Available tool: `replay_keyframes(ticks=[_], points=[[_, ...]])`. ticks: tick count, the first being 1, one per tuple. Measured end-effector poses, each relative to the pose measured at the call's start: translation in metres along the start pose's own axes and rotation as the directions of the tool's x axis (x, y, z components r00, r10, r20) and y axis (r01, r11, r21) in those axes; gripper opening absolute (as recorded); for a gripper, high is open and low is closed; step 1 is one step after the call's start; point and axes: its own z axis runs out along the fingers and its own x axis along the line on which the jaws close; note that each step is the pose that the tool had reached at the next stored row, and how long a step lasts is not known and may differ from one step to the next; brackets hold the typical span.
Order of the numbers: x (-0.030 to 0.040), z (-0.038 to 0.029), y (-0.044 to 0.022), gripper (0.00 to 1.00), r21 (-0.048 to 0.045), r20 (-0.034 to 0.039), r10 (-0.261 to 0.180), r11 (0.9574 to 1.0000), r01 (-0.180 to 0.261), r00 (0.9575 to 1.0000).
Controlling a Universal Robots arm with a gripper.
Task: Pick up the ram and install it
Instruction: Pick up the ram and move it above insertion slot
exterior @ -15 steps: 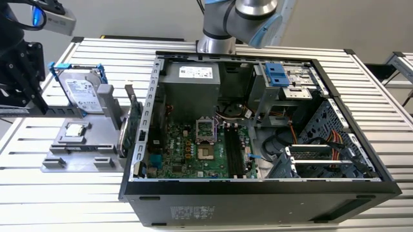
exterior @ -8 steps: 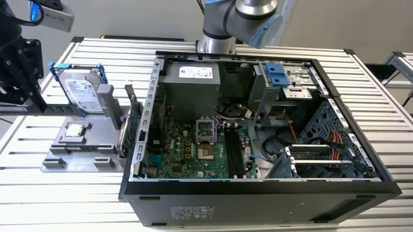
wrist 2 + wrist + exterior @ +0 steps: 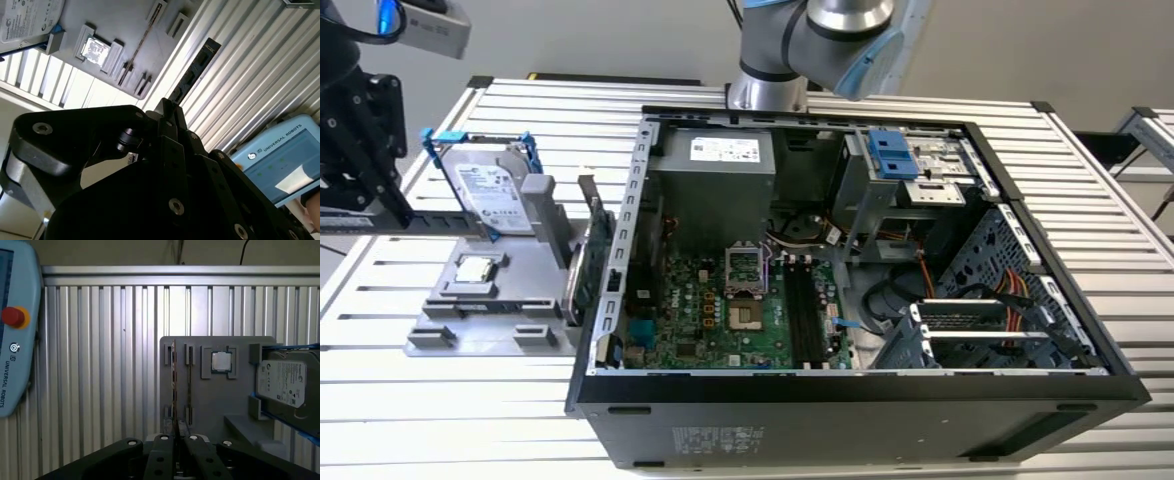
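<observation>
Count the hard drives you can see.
1. The silver hard drive in a blue frame stands propped on the grey holder plate, at the exterior view's left, left of the open black computer case. The case's bays may hide more.

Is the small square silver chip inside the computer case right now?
No, the chip lies in a holder on the grey tray, outside the computer case, on the exterior view's left.
</observation>
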Motion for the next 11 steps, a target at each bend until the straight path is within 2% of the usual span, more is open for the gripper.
replay_keyframes(ticks=[11], points=[[-0.0001, -0.0019, -0.0003, 0.00, -0.0001, -0.0001, 0.000, 1.0000, 0.000, 1.0000]])
